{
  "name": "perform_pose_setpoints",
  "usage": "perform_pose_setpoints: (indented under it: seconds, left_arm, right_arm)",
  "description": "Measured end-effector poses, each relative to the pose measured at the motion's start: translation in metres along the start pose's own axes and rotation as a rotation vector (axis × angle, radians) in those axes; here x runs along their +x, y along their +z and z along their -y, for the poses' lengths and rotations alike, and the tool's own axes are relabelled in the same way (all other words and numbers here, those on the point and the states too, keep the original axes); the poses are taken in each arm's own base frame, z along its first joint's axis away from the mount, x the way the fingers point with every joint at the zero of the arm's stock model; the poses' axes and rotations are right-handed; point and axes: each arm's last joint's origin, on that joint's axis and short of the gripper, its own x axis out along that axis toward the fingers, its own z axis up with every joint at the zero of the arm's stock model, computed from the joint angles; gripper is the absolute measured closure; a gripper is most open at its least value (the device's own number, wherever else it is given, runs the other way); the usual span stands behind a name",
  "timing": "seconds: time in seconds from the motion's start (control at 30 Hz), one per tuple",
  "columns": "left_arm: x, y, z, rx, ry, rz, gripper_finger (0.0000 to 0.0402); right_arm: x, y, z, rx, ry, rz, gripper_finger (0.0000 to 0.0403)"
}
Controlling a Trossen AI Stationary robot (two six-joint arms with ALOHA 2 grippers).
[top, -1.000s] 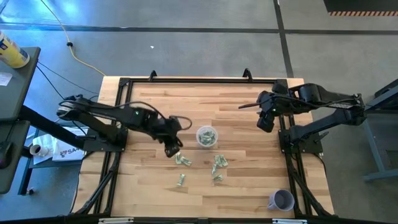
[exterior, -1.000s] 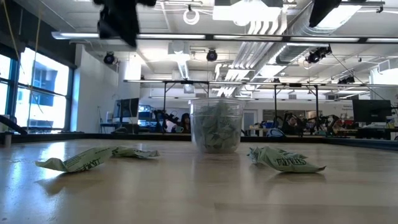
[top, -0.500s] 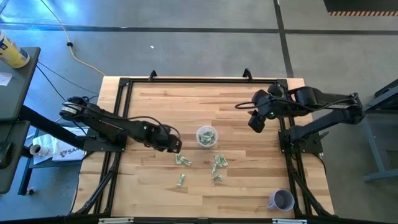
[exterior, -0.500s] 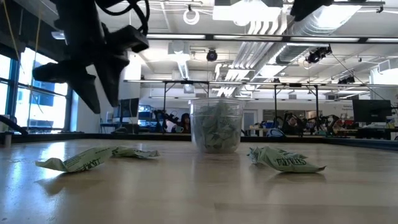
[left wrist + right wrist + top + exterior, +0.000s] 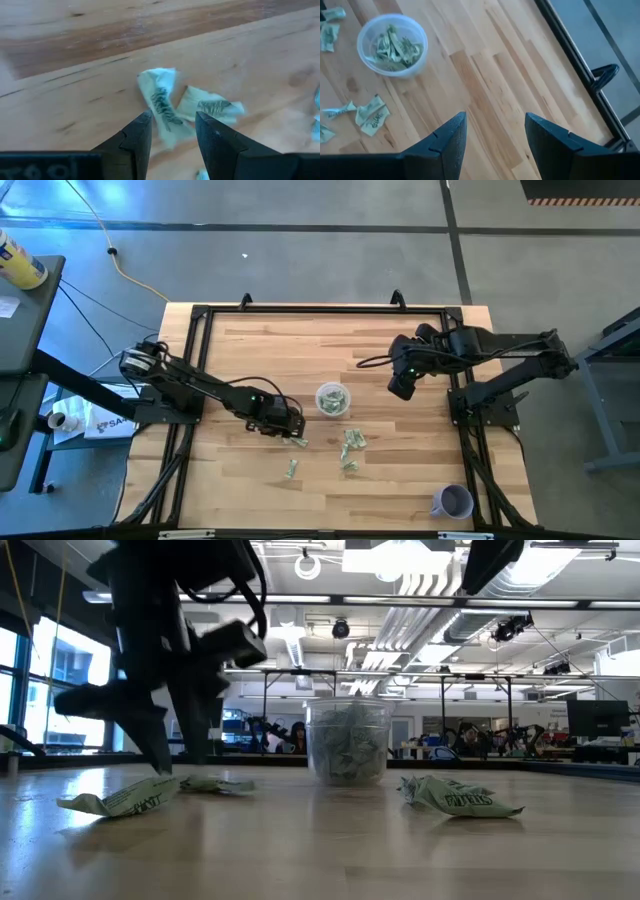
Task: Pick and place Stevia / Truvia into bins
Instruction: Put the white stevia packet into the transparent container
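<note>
L gripper [image 5: 172,131] down at table level, low-centre of the high view, just left of the small round clear plastic cup with whitish rim [image 5: 332,398]. Fingers parted, nothing between them yet. Wrist view: a crumpled green-and-white paper sweetener packet [image 5: 161,102] lies just ahead of the fingertips, long axis running from upper left of frame down toward the gap between the fingers, near end reaching into that gap. Cannot tell if either finger touches it. A second packet [image 5: 210,106] sits just beside it to the right, long axis roughly horizontal in frame, partly overlapped by the first.

Low view: L gripper [image 5: 165,755] tips at the tabletop, left of frame, right at the near packet [image 5: 115,802], which lies flat w/ long axis left-right.

High view: packet by the L gripper [image 5: 297,442] shows at the gripper's lower right edge. Other loose packets: small cluster [image 5: 351,445] below the cup, one more [image 5: 291,470] lower left of that, long axis near vertical in frame. Clear cup approx centre of the light wooden slatted table [image 5: 240,500], already holding a heap of packets.

R gripper [image 5: 402,383] held above the table, right of the cup, well apart from it. Fingers parted, empty. R wrist view [image 5: 494,137] looks down on the cup [image 5: 393,45] upper left of frame.

Opaque lavender cup [image 5: 453,501] at lower right of table, well apart from both grippers.
</note>
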Motion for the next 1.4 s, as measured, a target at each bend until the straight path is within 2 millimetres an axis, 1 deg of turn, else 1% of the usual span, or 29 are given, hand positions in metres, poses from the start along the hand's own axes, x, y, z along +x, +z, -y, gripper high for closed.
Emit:
perform_pose_setpoints:
  seconds: [0.1,0.2,0.27,0.3,0.4,0.5,0.6,0.67,0.73,0.8,0.87,0.93,0.97,1.07,1.13,1.23,1.3,1.4]
  left_arm:
    - [0.007,0.001,-0.004,0.004,0.045,0.003,0.0218]
    - [0.012,0.001,-0.003,0.011,0.056,0.005,0.0218]
    - [0.020,0.001,-0.006,0.015,0.092,0.012,0.0224]
    - [0.020,0.001,-0.006,0.021,0.100,0.017,0.0230]
    - [0.023,0.002,-0.008,0.056,0.121,0.036,0.0265]
    - [0.023,0.004,-0.010,0.092,0.147,0.057,0.0320]
    - [0.023,0.012,-0.011,0.137,0.161,0.101,0.0377]
    - [0.022,0.021,-0.011,0.149,0.165,0.148,0.0380]
    - [0.019,0.032,-0.007,0.181,0.172,0.188,0.0370]
    - [0.012,0.046,0.002,0.228,0.163,0.211,0.0362]
    - [0.004,0.057,0.015,0.291,0.140,0.236,0.0367]
    - [-0.013,0.067,0.038,0.353,0.063,0.271,0.0380]
    - [-0.023,0.070,0.050,0.387,0.034,0.285,0.0380]
    - [-0.050,0.073,0.072,0.484,0.065,0.317,0.0380]
    - [-0.069,0.075,0.089,0.539,0.056,0.385,0.0379]
    - [-0.097,0.077,0.109,0.612,0.032,0.482,0.0379]
    - [-0.107,0.082,0.117,0.649,0.002,0.539,0.0379]
    - [-0.108,0.093,0.119,0.649,-0.023,0.547,0.0379]
  right_arm:
    - [0.003,0.000,-0.001,-0.014,-0.010,-0.018,0.0210]
    - [0.003,0.000,-0.001,-0.030,-0.014,-0.019,0.0210]
    - [0.003,0.000,-0.001,-0.035,-0.027,-0.012,0.0210]
    - [0.002,0.000,0.000,-0.037,-0.035,-0.008,0.0210]
    - [0.002,0.000,0.001,-0.043,-0.059,-0.001,0.0210]
    - [0.002,0.000,0.001,-0.058,-0.064,0.001,0.0210]
    - [0.002,0.000,0.001,-0.062,-0.067,0.002,0.0210]
    - [0.000,-0.001,0.001,-0.075,-0.073,0.010,0.0210]
    - [-0.004,-0.004,0.001,-0.087,-0.072,0.023,0.0211]
    - [-0.011,-0.009,0.000,-0.091,-0.073,0.050,0.0211]
    - [-0.018,-0.013,0.000,-0.088,-0.077,0.079,0.0210]
    - [-0.024,-0.018,0.001,-0.072,-0.086,0.106,0.0211]
    - [-0.026,-0.019,0.002,-0.061,-0.088,0.114,0.0211]
    - [-0.032,-0.023,0.006,-0.020,-0.089,0.126,0.0214]
    - [-0.033,-0.025,0.007,0.006,-0.085,0.121,0.0217]
    - [-0.034,-0.028,0.007,0.024,-0.074,0.107,0.0221]
    - [-0.035,-0.029,0.006,0.021,-0.070,0.105,0.0223]
    - [-0.035,-0.029,0.006,0.019,-0.072,0.108,0.0228]
